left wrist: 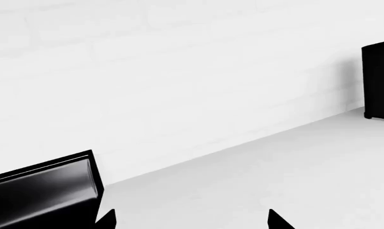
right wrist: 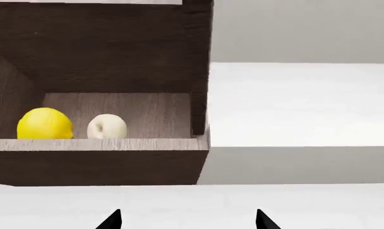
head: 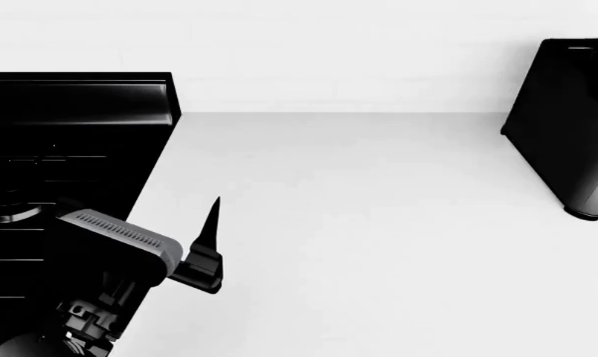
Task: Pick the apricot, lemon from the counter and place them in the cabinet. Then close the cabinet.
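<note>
Currently, left to right:
Stove: black stove top (head: 71, 149) at the head view's left, abutting the smooth white counter (head: 358, 223).
Left gripper: the left gripper (left wrist: 192, 220) hovers over the counter beside the stove, fingertips spread apart, nothing between them.
Block: tall black box (head: 567, 126) on the counter's far right.
Cabinet: dark brown wooden cabinet (right wrist: 102, 47), open.
Lemon: bright yellow oval lemon (right wrist: 45, 123) on the cabinet shelf.
Apricot: pale cream round apricot (right wrist: 106, 127) just beside it, to its right.
Right gripper: the right gripper (right wrist: 188, 220) faces the cabinet, fingertips apart, empty.
</note>
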Controlling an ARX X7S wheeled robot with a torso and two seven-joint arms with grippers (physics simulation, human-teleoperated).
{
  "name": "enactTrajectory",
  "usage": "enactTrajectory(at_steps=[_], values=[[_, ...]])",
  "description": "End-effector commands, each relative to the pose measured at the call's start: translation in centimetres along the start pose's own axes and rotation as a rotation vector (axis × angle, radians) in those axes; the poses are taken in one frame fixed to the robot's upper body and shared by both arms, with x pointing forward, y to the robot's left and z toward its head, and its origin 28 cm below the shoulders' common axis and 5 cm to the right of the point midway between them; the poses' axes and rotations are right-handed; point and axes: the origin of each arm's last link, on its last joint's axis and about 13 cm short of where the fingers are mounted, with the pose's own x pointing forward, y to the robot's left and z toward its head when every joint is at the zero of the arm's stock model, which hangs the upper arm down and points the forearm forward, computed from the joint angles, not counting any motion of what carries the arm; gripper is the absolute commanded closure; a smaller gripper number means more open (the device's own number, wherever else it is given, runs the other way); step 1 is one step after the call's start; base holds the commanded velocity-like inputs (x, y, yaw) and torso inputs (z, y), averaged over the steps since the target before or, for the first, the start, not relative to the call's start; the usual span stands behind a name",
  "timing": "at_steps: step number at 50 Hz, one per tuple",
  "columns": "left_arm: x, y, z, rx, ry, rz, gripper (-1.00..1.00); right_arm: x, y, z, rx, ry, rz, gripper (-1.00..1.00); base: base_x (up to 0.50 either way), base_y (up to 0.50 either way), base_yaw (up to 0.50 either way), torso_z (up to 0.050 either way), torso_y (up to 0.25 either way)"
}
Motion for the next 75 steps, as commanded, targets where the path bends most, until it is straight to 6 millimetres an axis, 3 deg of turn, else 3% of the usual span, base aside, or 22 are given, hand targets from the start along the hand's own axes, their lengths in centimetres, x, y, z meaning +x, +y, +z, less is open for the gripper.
enactTrajectory(at_steps=[1,25,41,58,75], values=[[0.0,0.0,0.0,0.000,0.000,-0.002,-1.00,0.7,-1.3,1.6,0.126,-0.071,-0.139,-1.00,0.00,0.00,0.00,0.000,0.000],[0.0,0.0,-0.2,-0.001,0.002,-0.002,-1.00,3.6,-2.3,3.1,0.512,-0.180,-0.256,-1.00,0.00,0.00,0.00,0.000,0.000],[0.2,0.0,-0.3,0.000,0.004,-0.004,-1.00,5.0,-3.1,3.8,0.634,-0.244,-0.342,-1.00,0.00,0.00,0.00,0.000,0.000],[0.0,-0.2,-0.1,0.002,0.003,-0.009,-1.00,9.6,-0.2,6.1,0.699,-0.273,-0.163,-1.00,0.00,0.00,0.00,0.000,0.000],[0.0,-0.1,-0.1,0.000,0.002,-0.007,-1.00,13.5,2.9,8.2,0.643,-0.235,-0.012,-1.00,0.01,0.00,0.01,0.006,-0.001]])
